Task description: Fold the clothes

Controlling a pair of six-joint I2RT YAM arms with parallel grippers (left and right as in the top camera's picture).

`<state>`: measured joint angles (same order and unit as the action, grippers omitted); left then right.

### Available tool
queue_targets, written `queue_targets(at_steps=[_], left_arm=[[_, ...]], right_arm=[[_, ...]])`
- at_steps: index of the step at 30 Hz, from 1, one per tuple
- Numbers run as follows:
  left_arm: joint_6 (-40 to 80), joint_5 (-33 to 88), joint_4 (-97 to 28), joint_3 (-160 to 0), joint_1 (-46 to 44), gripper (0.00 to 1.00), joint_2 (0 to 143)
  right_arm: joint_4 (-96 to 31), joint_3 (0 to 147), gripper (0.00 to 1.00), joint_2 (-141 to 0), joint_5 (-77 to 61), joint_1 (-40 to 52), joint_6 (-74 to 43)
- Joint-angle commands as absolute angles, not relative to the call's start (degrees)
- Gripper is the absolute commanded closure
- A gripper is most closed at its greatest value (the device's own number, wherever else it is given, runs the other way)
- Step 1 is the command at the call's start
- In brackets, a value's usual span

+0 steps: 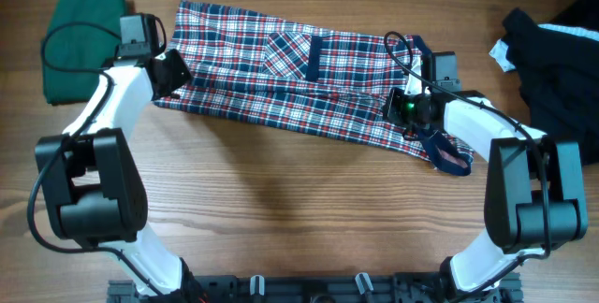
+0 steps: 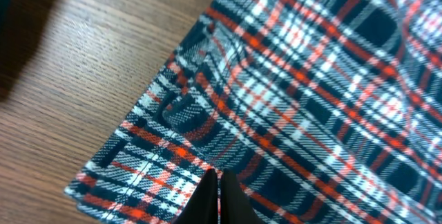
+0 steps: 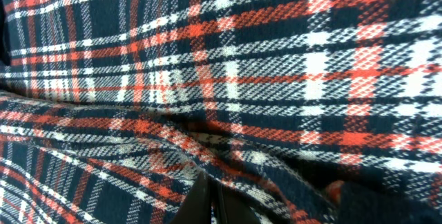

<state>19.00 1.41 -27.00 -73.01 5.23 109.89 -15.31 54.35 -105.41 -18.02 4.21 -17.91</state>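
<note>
We find both arms reaching away from the near edge of the table (image 1: 281, 228), elbows bent. The left gripper (image 1: 178, 74) sits toward the far left corner, jaws closed. The right gripper (image 1: 398, 108) sits right of centre, jaws likewise closed.

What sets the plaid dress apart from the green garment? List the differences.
The plaid dress is checked red, white and navy; the green garment is plain. The plaid dress lies spread long across the middle; the green garment is a compact folded block at far left. The right gripper pinches the plaid dress; neither gripper touches the green garment. Both lie on the wooden table.
</note>
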Motion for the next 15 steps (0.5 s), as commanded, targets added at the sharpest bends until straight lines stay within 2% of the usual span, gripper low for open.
queue_targets(at_steps=[1,9,15], left_arm=[[18.46,1.89,-27.00,-73.08,4.86,0.96,113.73],[18.46,1.83,-25.69,-73.08,4.86,0.96,117.58],[18.48,1.67,-19.70,-73.08,4.86,0.96,117.93]], right_arm=[[-15.05,53.76,0.96,-108.60,-16.51,4.34,-18.20],[-15.22,53.76,0.96,-108.60,-16.51,4.34,-18.20],[-15.44,53.76,0.96,-108.60,-16.51,4.34,-18.17]])
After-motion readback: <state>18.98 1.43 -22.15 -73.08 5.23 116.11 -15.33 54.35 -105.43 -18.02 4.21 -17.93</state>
